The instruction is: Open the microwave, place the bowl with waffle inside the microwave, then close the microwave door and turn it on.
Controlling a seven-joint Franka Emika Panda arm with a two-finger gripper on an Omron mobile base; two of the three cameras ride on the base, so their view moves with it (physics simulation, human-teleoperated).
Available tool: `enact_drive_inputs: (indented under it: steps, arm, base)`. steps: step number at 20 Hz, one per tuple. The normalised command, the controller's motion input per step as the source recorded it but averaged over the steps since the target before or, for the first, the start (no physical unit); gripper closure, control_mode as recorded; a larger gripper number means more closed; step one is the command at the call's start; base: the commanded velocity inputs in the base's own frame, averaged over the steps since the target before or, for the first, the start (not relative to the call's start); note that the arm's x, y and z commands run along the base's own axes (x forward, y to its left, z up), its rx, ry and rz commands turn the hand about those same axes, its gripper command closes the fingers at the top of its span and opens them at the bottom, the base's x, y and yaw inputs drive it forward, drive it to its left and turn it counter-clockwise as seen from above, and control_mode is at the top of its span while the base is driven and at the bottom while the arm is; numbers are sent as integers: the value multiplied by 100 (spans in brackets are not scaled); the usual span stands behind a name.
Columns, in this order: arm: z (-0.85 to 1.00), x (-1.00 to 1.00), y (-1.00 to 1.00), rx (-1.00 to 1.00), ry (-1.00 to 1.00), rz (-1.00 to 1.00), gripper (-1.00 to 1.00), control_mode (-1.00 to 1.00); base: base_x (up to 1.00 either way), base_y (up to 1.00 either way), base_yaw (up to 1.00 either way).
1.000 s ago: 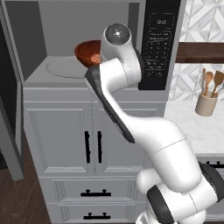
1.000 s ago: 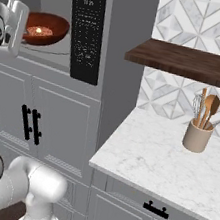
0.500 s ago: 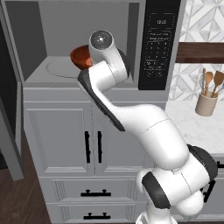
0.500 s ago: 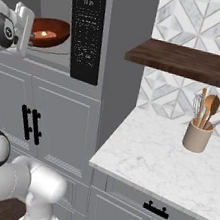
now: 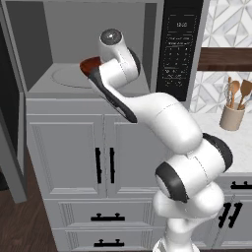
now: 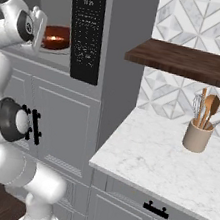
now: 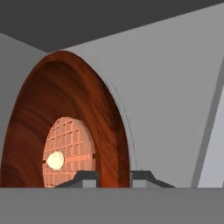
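The microwave stands open, with its grey cavity and round glass turntable exposed. The microwave door hangs swung out at the far left. Inside the cavity is the reddish-brown bowl with waffle, over the turntable's right part. My gripper is shut on the bowl's rim, one fingertip on each side. The tan waffle lies in the bowl's bottom. From the right, the bowl shows just left of the black keypad panel. Whether the bowl touches the turntable I cannot tell.
A beige utensil cup with wooden spoons stands on the marble counter to the right. A dark wooden shelf hangs above it. Grey cabinet doors sit below the microwave.
The arm has carried the bowl a little lower and deeper into the cavity, and its elbow has swung. The grip has not changed.
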Motion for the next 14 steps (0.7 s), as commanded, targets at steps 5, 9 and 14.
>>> enact_drive_inputs:
  steps: [5, 9, 14]
  arm:
    - [-17, 56, 29, 0, 2, 0, 100, -100]
    - [-13, 51, 31, 0, 0, 0, -100, -100]
    - [-15, 12, 8, 0, -3, 0, -100, -100]
  base:
    - [0, 0, 0]
    - [0, 0, 0]
    - [0, 0, 0]
